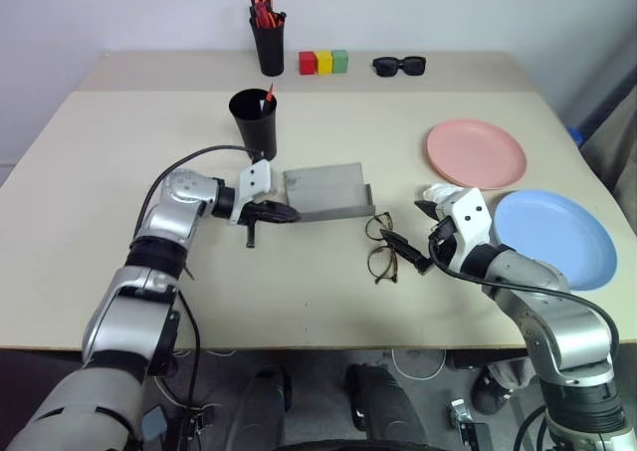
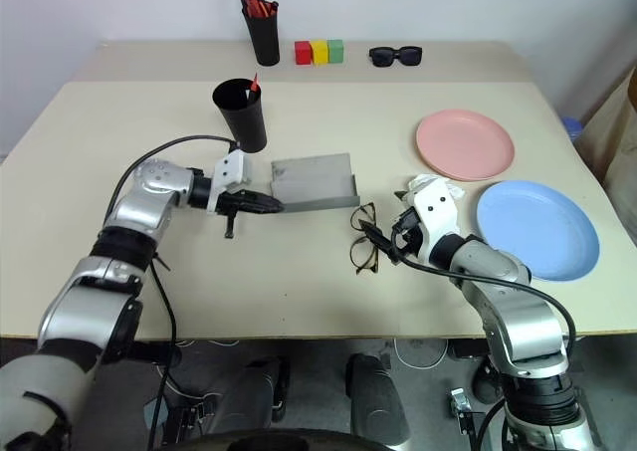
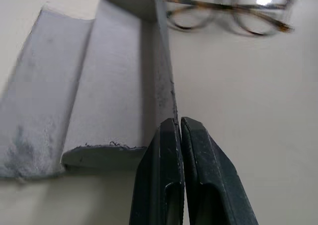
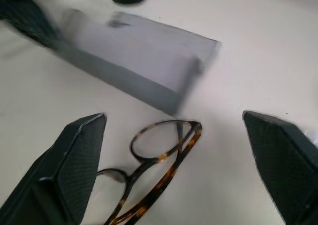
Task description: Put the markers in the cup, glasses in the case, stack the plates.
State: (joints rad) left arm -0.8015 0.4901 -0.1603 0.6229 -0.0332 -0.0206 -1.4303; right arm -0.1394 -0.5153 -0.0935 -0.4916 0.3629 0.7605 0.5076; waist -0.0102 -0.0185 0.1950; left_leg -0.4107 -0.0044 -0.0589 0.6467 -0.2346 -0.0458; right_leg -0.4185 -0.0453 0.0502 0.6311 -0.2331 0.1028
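Observation:
An open grey glasses case lies mid-table. My left gripper is shut on the front wall at the case's left end; the left wrist view shows that wall running into its closed fingertips. Tortoiseshell glasses lie on the table just right of the case's front corner. My right gripper is wide open over them, a finger on each side. Behind the case, a black cup holds one red marker. At the right lie a pink plate and a blue plate, side by side.
At the back edge stand a second black cup full of markers, three coloured blocks and black sunglasses. The blue plate lies close beside my right forearm.

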